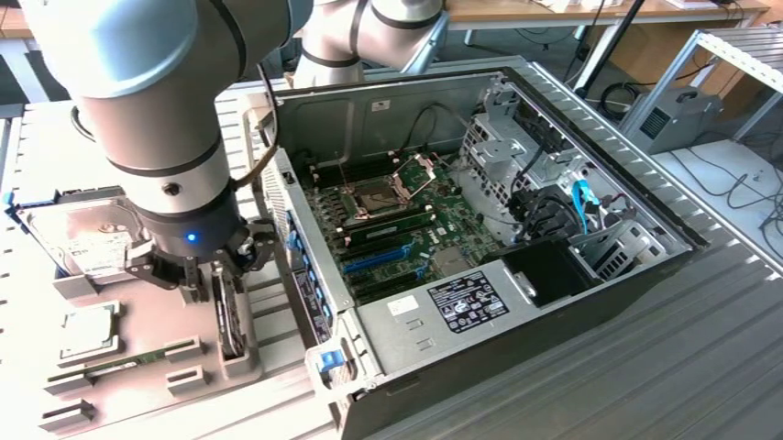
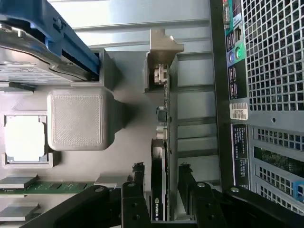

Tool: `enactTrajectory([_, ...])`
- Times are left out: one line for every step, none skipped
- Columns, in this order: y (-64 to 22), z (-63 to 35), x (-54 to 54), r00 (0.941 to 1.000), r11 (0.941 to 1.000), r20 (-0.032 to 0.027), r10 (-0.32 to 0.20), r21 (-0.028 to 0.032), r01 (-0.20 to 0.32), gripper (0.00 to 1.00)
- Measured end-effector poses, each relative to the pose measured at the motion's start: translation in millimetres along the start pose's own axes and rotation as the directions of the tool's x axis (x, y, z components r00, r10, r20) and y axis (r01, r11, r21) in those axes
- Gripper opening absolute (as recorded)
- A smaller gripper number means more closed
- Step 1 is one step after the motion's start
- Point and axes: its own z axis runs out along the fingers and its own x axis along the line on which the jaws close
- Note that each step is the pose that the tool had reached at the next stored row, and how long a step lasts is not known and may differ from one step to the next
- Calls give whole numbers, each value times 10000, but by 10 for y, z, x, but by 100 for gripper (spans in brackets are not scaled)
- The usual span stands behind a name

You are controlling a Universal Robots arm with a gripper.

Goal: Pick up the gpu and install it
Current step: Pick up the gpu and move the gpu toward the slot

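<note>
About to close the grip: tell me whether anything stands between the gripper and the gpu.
Nothing visible does. The open gripper straddles the gpu, which stands on edge in the grey holder beside the computer case. The gaps on either side of the card look bare.

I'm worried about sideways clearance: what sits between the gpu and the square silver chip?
In the wrist view, a raised grey block stands between the gpu and the chip.
</note>
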Motion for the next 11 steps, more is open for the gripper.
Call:
enactTrajectory([134, 60, 16, 10000, 9999, 8, -4, 117, 4, 42])
enactTrajectory([132, 84, 29, 10000, 9999, 8, -5, 117, 4, 42])
enactTrajectory([132, 84, 29, 10000, 9999, 8, -4, 117, 4, 42])
enactTrajectory([132, 85, 29, 10000, 9999, 8, -4, 117, 4, 26])
enactTrajectory([133, 83, 29, 10000, 9999, 11, -5, 120, 5, 26])
enactTrajectory([134, 54, 28, 10000, 9999, 9, -4, 122, 4, 26])
enactTrajectory([135, 32, 28, 10000, 9999, 8, -4, 122, 4, 26])
enactTrajectory([135, 21, 28, 10000, 9999, 9, -4, 122, 4, 26])
enactTrajectory([135, 17, 27, 10000, 9999, 9, -5, 122, 4, 26])
enactTrajectory([135, 15, 27, 10000, 9999, 9, -4, 121, 4, 26])
enactTrajectory([135, 13, 28, 10000, 9999, 9, -4, 122, 4, 26])
